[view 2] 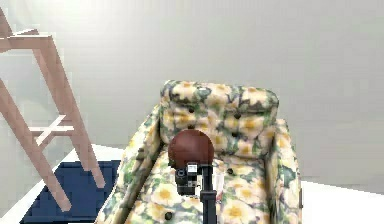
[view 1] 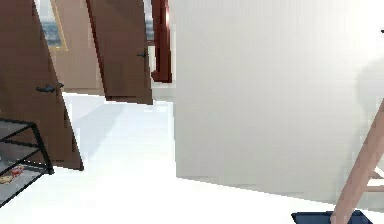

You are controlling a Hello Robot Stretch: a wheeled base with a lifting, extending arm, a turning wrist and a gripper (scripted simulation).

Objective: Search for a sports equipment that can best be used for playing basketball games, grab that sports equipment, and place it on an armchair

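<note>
The basketball [view 2: 190, 148] is a round, dark red-brown shape in front of the floral armchair [view 2: 255, 110], low against the backrest and over the seat cushion. The armchair fills the middle of the arm side view, with the ball just left of its centre line.

As I judge it, the step in hand is the placing. To do it well I want the ball low over the middle of the seat, away from the front edge and the armrests. Let go too high or too near the edge and it could bounce or roll off onto the floor. The cushion looks soft and dished, which should help it settle.

My gripper [view 2: 186, 181] is at about six o'clock from the ball, at the far end of my arm [view 2: 209, 206]. I cannot tell how my fingers stand. With the armchair right behind the ball, I cannot tell either whether I am holding it or whether it rests on the seat.

At about nine o'clock from the chair stands a pale wooden frame [view 2: 50, 90], with a blue mat [view 2: 75, 188] at its foot. Ahead of me are a white wall [view 1: 260, 90] and brown doors [view 1: 120, 50].
</note>
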